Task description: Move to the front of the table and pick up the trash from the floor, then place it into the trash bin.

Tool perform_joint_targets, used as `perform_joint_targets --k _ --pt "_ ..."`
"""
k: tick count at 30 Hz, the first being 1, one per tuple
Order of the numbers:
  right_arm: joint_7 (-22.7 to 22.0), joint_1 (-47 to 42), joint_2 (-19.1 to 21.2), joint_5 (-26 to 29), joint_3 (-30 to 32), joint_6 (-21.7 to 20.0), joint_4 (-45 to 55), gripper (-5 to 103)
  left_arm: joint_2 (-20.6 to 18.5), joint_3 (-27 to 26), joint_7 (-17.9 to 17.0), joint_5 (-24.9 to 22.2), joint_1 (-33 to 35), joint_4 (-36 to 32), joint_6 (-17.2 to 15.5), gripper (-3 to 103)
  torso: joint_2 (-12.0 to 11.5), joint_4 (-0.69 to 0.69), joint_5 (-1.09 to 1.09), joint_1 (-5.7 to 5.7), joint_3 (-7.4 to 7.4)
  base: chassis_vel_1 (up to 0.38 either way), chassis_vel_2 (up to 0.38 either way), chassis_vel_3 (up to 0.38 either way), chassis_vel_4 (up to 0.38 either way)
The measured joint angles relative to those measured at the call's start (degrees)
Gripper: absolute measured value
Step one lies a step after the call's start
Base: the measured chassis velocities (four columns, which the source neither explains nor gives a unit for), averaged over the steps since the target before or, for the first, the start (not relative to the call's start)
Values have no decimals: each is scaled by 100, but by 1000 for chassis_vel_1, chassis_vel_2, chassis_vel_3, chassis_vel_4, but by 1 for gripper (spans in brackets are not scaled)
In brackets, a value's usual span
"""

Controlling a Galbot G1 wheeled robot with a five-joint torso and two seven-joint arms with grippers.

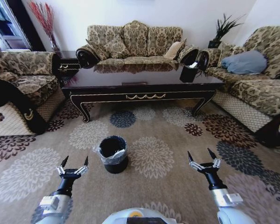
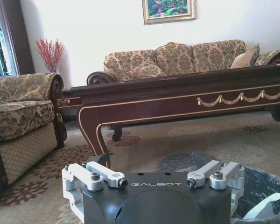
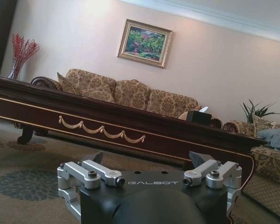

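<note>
The long dark table with gold trim stands across the carpet ahead of me, in front of the back sofa. The black trash bin with its liner bag sits on the carpet between me and the table, slightly left of centre. A white piece of trash lies inside it, seen too in the left wrist view. My left gripper hovers open just left of the bin, holding nothing. My right gripper hangs open well to the bin's right, also with nothing in it. Both wrist views face the table's apron.
Patterned sofas stand on the left, at the back and on the right. A black tissue box sits on the table's right end. A small dark side cabinet stands at the back left. Flowered carpet surrounds the bin.
</note>
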State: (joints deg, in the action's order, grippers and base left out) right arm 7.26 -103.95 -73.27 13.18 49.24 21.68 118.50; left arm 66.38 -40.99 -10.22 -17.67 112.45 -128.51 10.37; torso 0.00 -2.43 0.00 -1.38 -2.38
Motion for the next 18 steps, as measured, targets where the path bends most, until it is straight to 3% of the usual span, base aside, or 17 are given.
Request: perform_joint_targets --k 18 --pt "-4 0 0 2 1 -1 5 100 0 -1 -6 -4 0 0 -2 100 0 0 0 0 0 30 -35 -37 37"
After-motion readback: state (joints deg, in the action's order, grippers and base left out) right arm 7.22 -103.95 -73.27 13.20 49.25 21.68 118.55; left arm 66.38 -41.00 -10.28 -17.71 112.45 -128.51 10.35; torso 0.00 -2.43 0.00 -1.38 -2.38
